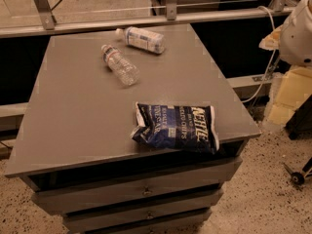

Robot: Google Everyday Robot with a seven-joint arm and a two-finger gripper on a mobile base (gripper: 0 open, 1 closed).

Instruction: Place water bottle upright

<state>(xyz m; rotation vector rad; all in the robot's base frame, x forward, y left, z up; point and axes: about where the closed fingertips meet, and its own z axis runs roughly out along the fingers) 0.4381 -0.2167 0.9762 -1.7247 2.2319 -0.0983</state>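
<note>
The water bottle (pixel 120 65) is a small clear ribbed bottle with a white cap and a narrow label band near its shoulder. It lies on its side on the far part of the grey table top (pixel 73 111), cap pointing to the far left. My gripper is open at the right edge of the view. A white rounded part of the arm (pixel 298 32) shows above it at the upper right edge, off to the right of the table and well away from the bottle.
A second bottle (pixel 143 39) with a wide white label lies on its side just behind the water bottle. A blue chip bag (pixel 176 128) lies near the table's front right edge. Drawers (pixel 146 191) sit under the top. A metal rail (pixel 122 22) runs behind.
</note>
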